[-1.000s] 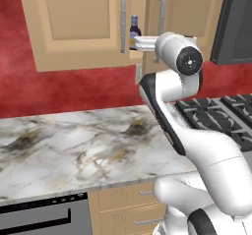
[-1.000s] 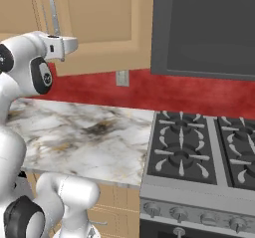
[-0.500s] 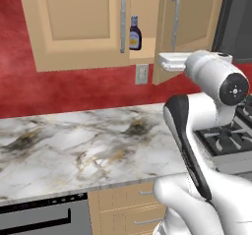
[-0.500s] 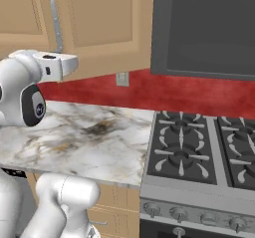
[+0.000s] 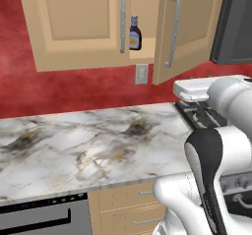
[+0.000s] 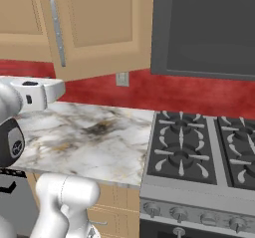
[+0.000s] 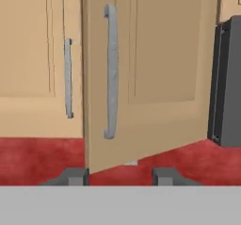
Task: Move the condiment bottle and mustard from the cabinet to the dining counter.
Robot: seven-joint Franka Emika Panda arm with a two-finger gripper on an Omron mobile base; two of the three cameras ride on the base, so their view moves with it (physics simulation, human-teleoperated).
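Observation:
The cabinet [image 5: 74, 27] hangs on the red wall with its left door shut and its right door [image 5: 184, 27] swung partly open. In the gap stands the condiment bottle [image 5: 135, 32], dark with a pale cap, upright on the inner shelf. The mustard is hidden. The dining counter is out of view. My gripper [image 7: 120, 176] is open, with nothing between its two fingertips [image 7: 73, 176]. It faces the open door's silver handle [image 7: 110, 71] from a distance. My white hand [image 5: 194, 88] hovers below and right of that door, apart from it.
A marble counter [image 5: 88, 145] runs below the cabinet, over tan drawers [image 5: 128, 209] and a black appliance [image 5: 39, 219]. A gas stove [image 6: 199, 152] sits to the right, beneath a dark microwave [image 6: 204, 28]. A wall outlet [image 5: 141, 73] is under the cabinet.
The right cabinet door has swung open. My hand has let go of the handle area, pulled back right and down away from the cabinet, and the fingers have opened.

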